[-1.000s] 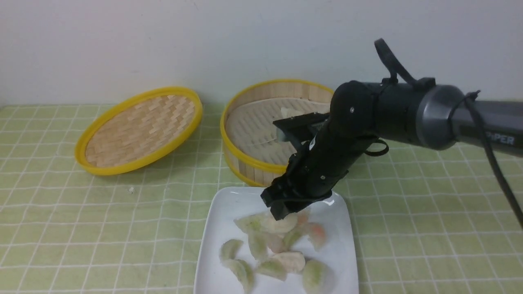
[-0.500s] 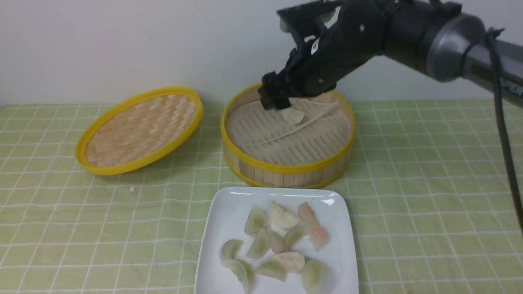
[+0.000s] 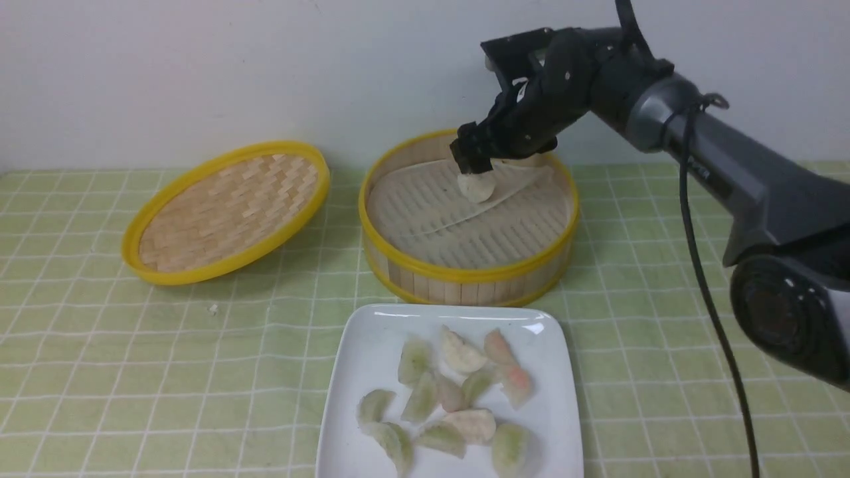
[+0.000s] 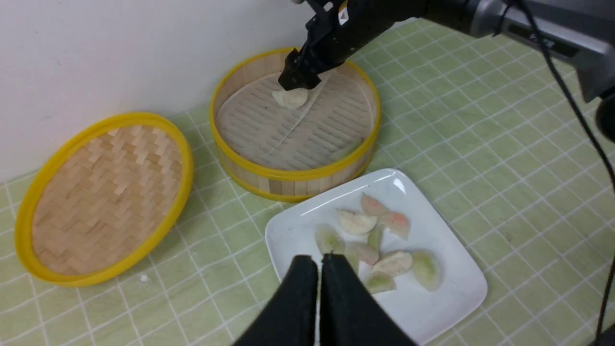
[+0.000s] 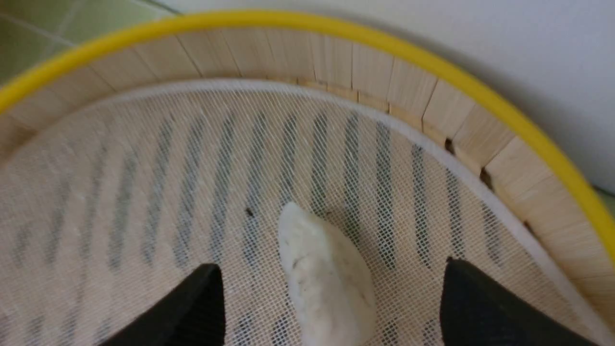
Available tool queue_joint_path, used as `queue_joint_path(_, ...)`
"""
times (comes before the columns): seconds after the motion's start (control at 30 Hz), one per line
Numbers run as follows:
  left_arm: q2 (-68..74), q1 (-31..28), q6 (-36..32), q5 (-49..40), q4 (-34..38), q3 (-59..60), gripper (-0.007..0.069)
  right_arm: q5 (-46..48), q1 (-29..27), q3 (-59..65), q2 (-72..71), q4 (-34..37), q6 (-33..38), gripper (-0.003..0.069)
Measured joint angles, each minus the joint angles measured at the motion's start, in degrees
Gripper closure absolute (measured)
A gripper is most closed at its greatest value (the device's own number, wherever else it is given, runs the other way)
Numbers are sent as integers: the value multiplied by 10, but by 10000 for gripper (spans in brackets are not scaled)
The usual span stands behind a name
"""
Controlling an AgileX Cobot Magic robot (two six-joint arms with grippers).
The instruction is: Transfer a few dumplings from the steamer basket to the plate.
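Observation:
The steamer basket (image 3: 468,272) stands at the back centre and holds a green dumpling near its front rim and one cream-white dumpling (image 3: 476,186) on its liner. My right gripper (image 3: 473,166) is open just above that dumpling, one finger on each side, not touching it. The right wrist view shows the dumpling (image 5: 326,283) lying between the spread fingers of the right gripper (image 5: 330,266). The white plate (image 3: 372,352) in front holds two cream-white dumplings (image 3: 463,355) among several green and pink ones. My left gripper (image 4: 319,259) is shut and empty above the plate's (image 4: 451,288) edge; the front view does not show it.
The woven yellow-rimmed lid (image 3: 226,212) leans to the left of the basket. A white wall stands close behind the basket. A green checked cloth covers the table, with a small crumb (image 3: 213,308) on it in front of the lid.
My right gripper rose from the plate, swung back over the basket and came down around the cream-white dumpling there. A cream-white dumpling now lies uncovered on the plate.

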State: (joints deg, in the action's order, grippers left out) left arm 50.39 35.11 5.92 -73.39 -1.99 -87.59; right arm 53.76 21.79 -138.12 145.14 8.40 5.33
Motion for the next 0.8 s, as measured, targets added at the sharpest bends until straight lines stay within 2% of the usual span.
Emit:
queue_joint_path(0.3, 0, 0, 0, 0, 14, 0, 631, -34, -1, -4, 49, 19, 39, 127)
queue_joint_path(0.4, 0, 0, 0, 0, 16, 0, 631, -40, -1, -7, 53, 21, 47, 190)
queue_joint_path(0.47, 0, 0, 0, 0, 16, 0, 631, -37, -1, -8, 53, 21, 47, 328)
queue_joint_path(0.5, 0, 0, 0, 0, 16, 0, 631, -29, -1, -13, 53, 21, 47, 421)
queue_joint_path(0.77, 0, 0, 0, 0, 16, 0, 631, 101, -1, -79, 25, 22, 47, 422)
queue_joint_path(0.8, 0, 0, 0, 0, 16, 0, 631, 144, -1, -102, 11, 22, 47, 422)
